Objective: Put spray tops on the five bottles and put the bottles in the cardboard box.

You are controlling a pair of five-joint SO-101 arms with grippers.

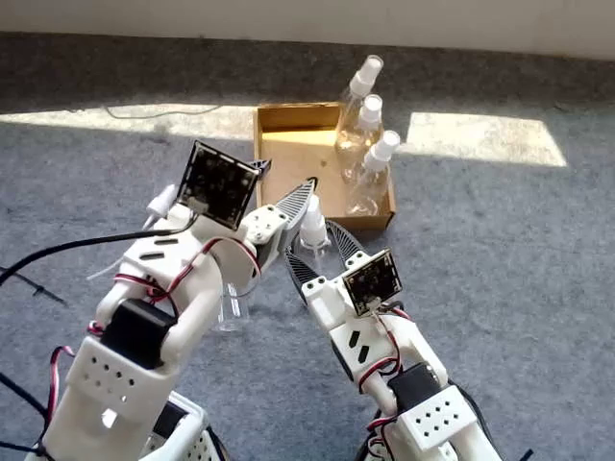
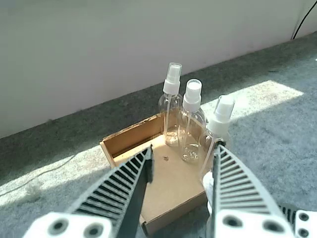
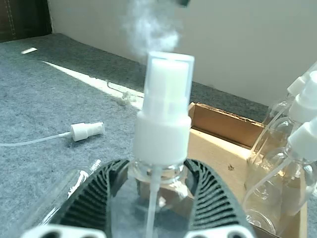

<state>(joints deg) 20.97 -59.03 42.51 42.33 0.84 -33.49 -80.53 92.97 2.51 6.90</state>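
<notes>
Here, right end effector (image 3: 159,168) clasping bottle (image 3: 163,134), spray top (image 3: 87,130) lying nearby

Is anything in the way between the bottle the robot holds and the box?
The left gripper hangs open by the held bottle, at the cardboard box's near wall. Three capped bottles line one side; the other side is free.

No text, label, brand, number or sign could be read. Nothing legible was made out on the bottles (image 1: 360,120) or the cardboard box (image 1: 288,158).
</notes>
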